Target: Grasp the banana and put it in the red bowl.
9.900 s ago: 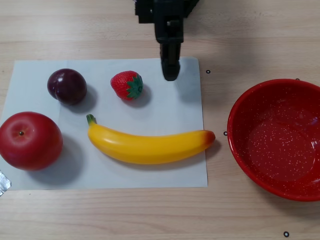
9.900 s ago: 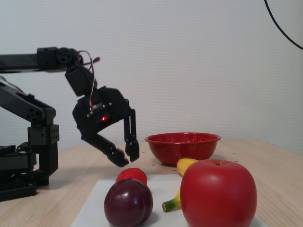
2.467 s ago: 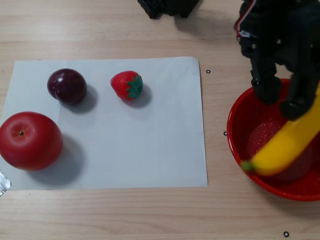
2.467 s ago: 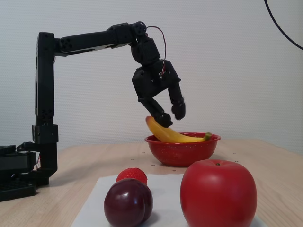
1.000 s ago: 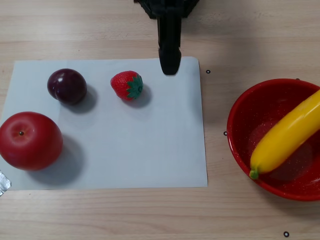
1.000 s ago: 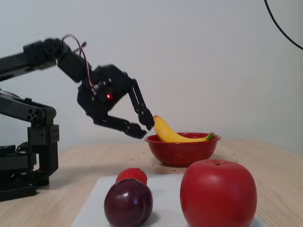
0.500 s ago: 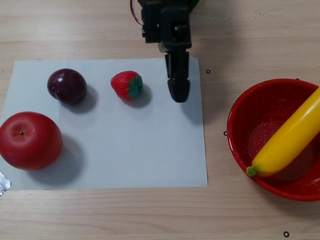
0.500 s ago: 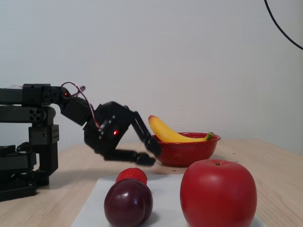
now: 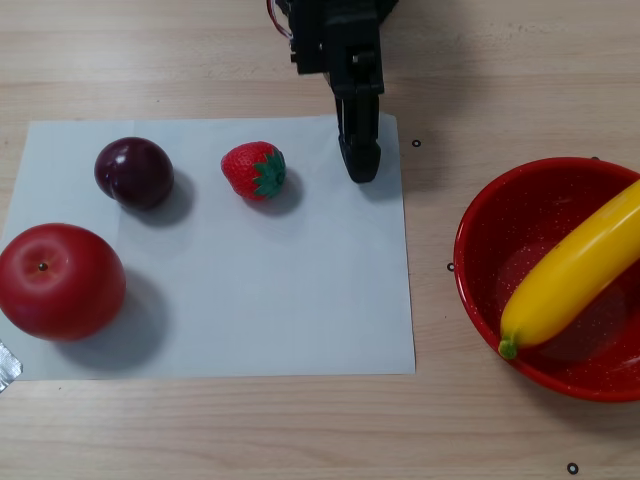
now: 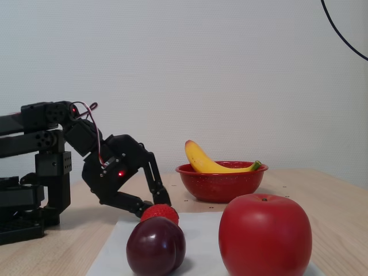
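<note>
The yellow banana (image 9: 574,268) lies in the red bowl (image 9: 492,268) at the right of the other view, green stem tip at the bowl's near rim, other end running out of the frame. In the fixed view the banana (image 10: 202,160) leans across the red bowl (image 10: 221,183). My black gripper (image 9: 360,160) hangs over the top edge of the white paper, well left of the bowl, fingers together and empty. In the fixed view the gripper (image 10: 158,202) points down beside the strawberry.
A white paper sheet (image 9: 300,290) holds a strawberry (image 9: 255,170), a dark plum (image 9: 134,172) and a red apple (image 9: 60,281). The arm's base (image 10: 34,172) stands at the left of the fixed view. A foil scrap (image 9: 6,366) lies at the left edge.
</note>
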Controlling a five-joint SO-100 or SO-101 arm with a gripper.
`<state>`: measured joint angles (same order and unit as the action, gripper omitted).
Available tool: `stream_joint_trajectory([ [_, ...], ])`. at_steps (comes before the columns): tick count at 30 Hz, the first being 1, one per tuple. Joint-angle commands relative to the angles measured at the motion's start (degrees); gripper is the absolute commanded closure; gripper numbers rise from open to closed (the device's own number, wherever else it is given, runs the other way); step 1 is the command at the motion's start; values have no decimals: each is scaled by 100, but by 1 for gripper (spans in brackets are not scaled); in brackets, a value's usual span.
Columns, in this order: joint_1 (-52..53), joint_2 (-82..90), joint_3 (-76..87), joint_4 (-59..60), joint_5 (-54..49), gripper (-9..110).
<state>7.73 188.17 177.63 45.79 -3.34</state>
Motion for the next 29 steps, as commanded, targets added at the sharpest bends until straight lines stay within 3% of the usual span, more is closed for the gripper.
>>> stream_joint_trajectory([
  [1,53,-35,26,422,26,101],
  [5,-62,-35,26,519,-413,101],
  [29,-62,-44,26,527,-404,101],
])
